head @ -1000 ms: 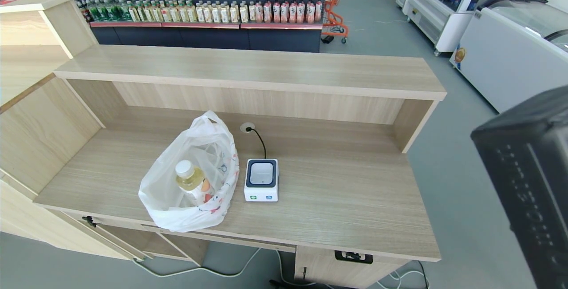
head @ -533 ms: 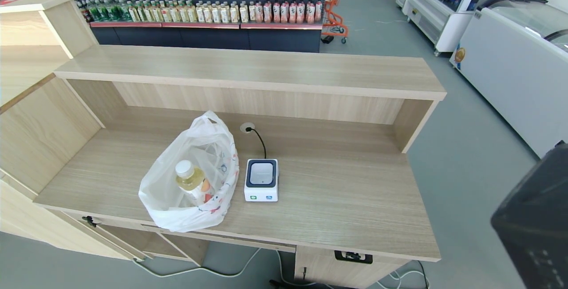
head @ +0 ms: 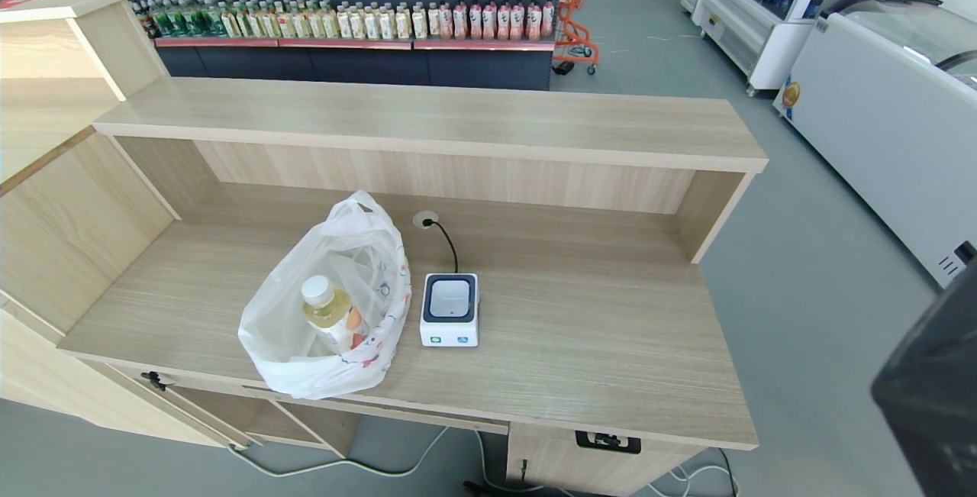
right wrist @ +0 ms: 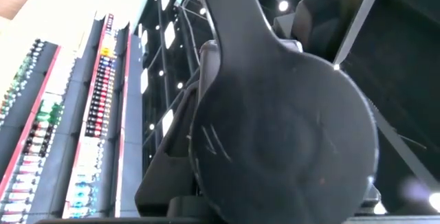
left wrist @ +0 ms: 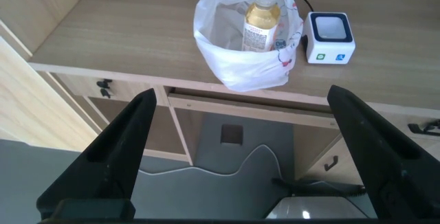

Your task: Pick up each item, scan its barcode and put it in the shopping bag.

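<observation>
Over the last second the right arm (head: 933,390) has been sinking back toward the lower edge of the head view. It went from a big dark block covering the freezer side of the shop to a corner of casing cut off by the frame. Nothing on the counter (head: 595,329) has shifted with it: the shopping bag (head: 271,329), the bottle (head: 327,304) and the scanner (head: 449,310) sit exactly where they were. I read that as the arm moving with an item most likely still in its grip, so this item's bagging is still to come, and the job is not yet at its end.

The left pincer (left wrist: 242,95) hangs released, its fingers (left wrist: 117,159) spread wide with nothing between them, high in front of the counter's drawer edge. The bag lies ahead of it and lower down, roughly in line with the gap. The bottle stands upright inside the bag, with its pale cap showing above the rim. The scanner is just beside the bag, on the side toward the right arm, and its cable (head: 449,241) runs away from me.

The right pincer (right wrist: 275,135) is partly clenched, most likely on something I cannot make out, because its own camera is blocked by dark housing against the ceiling lights. The bottle's lower half is veiled by plastic, its barcode is out of sight, and I cannot make out whether anything else lies under it.
</observation>
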`<state>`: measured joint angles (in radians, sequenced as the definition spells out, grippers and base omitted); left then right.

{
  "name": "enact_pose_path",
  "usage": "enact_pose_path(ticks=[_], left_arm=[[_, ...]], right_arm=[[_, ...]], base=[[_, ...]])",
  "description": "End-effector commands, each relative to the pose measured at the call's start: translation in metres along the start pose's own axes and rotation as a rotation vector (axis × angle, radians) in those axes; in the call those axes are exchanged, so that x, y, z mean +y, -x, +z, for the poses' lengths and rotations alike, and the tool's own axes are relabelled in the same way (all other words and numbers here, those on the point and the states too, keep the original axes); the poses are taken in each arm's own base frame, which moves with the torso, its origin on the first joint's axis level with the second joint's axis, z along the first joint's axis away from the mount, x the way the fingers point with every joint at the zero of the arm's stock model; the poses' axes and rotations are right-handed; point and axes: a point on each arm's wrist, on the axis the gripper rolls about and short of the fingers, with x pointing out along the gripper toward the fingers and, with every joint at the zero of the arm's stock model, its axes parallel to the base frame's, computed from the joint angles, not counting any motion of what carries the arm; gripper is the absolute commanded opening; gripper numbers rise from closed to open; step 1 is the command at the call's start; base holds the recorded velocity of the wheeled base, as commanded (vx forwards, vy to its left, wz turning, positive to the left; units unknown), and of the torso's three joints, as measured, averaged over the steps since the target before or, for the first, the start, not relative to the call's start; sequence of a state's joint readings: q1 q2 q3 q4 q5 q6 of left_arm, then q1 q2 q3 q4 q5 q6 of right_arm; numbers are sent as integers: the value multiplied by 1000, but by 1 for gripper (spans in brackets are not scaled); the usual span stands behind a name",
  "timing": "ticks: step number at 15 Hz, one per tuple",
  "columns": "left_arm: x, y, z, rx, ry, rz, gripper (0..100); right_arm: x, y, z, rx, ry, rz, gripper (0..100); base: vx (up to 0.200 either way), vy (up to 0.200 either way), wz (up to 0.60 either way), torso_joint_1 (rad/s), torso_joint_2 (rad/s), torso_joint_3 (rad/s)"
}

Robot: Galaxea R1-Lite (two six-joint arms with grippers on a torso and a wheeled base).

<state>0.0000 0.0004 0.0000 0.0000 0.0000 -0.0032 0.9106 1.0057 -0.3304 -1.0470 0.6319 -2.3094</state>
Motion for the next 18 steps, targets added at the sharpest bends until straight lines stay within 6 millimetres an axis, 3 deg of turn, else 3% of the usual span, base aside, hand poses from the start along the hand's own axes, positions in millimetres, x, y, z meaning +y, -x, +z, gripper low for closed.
enact_pose_path(ticks=[1, 10, 12, 14, 16, 18], left_arm=[[0, 0, 0, 1, 1, 0, 100], [0, 0, 0, 0, 0, 0, 100], [0, 0, 0, 0, 0, 0, 100], [0, 0, 0, 0, 1, 0, 100], [0, 0, 0, 1, 1, 0, 100], [0, 0, 0, 1, 0, 0, 100]], right_arm=[[2, -1, 0, -2, -2, 6, 0], [2, 0, -1, 3, 1, 13, 0], [8, -1, -5, 76, -95, 91, 0], [23, 3, -10, 356, -428, 295, 0], [36, 13, -10, 929, -810, 496, 0], [41, 18, -6, 1328, -1017, 471, 0]], base=[[0, 0, 0, 0, 0, 0], [0, 0, 0, 0, 0, 0], [0, 0, 0, 0, 0, 0], [0, 0, 0, 0, 0, 0], [0, 0, 0, 0, 0, 0], [0, 0, 0, 0, 0, 0]])
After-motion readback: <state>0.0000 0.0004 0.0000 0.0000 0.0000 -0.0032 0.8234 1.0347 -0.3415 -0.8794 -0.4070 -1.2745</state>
